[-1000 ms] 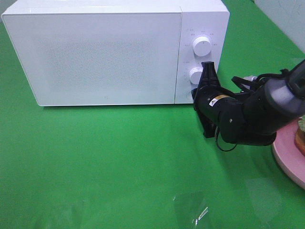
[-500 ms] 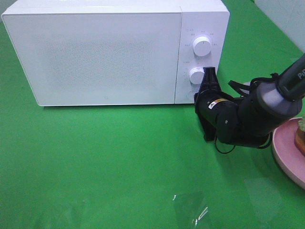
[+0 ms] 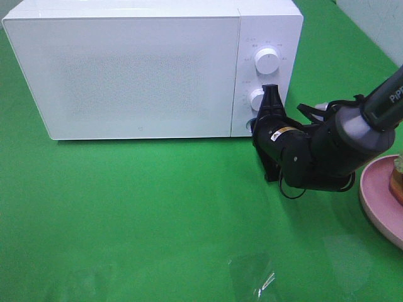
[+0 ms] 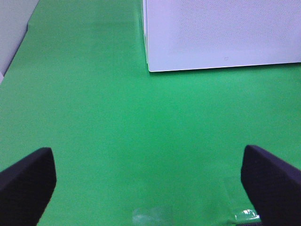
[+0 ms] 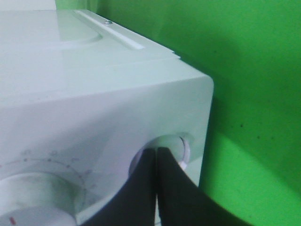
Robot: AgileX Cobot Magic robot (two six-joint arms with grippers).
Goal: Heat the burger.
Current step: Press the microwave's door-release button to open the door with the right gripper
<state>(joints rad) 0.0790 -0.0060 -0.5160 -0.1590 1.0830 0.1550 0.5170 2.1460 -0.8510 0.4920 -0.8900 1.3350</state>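
Note:
The white microwave (image 3: 138, 69) stands at the back with its door closed. My right gripper (image 3: 270, 90) is shut and empty. Its tips rest at the control panel beside the lower knob (image 3: 256, 97). In the right wrist view the shut gripper (image 5: 156, 151) presses against a round white control (image 5: 181, 147) near the panel's edge. Only a sliver of the burger (image 3: 397, 177) shows at the right edge, on the pink plate (image 3: 376, 201). My left gripper (image 4: 150, 188) hovers open over bare green cloth, with the microwave (image 4: 221, 33) ahead of it.
The upper knob (image 3: 267, 60) sits above the gripper. A crumpled piece of clear film (image 3: 255, 277) lies on the green cloth near the front edge. Green cloth covers the whole table in front of the microwave.
My right arm has barely moved at the microwave's control panel, keeping the shut fingertips beside the lower knob. The left gripper shows no change.

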